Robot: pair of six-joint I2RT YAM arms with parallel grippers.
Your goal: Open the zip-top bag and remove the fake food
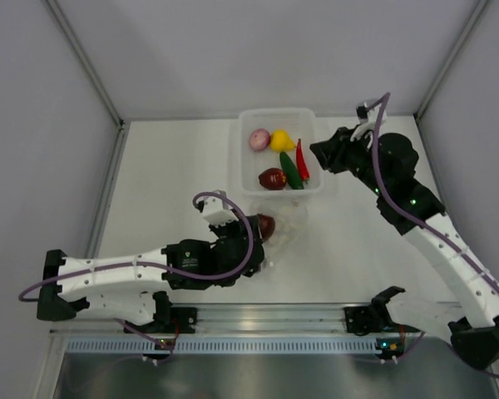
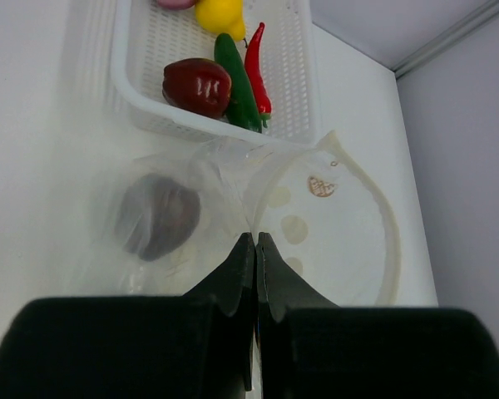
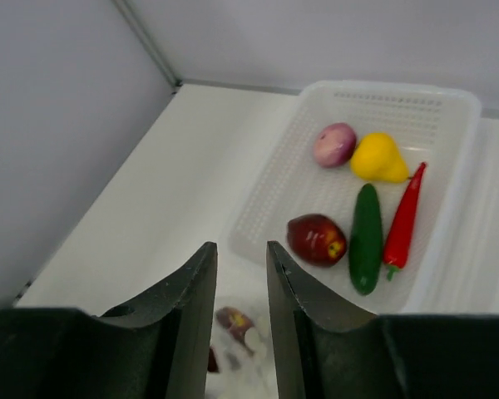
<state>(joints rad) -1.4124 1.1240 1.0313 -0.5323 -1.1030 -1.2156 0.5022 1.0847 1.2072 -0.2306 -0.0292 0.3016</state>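
Plastic zip-top bag (image 2: 303, 226) at left claw (image 2: 255, 240)

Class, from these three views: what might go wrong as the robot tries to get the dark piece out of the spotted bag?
The left claw pinches only a thin fold of the bag; the slick plastic may slip free or tear.
The right claw hangs open, clear of the bag, so its mouth may sag shut over the dark piece.
The bag lies beside the basket; tugging might shove it.
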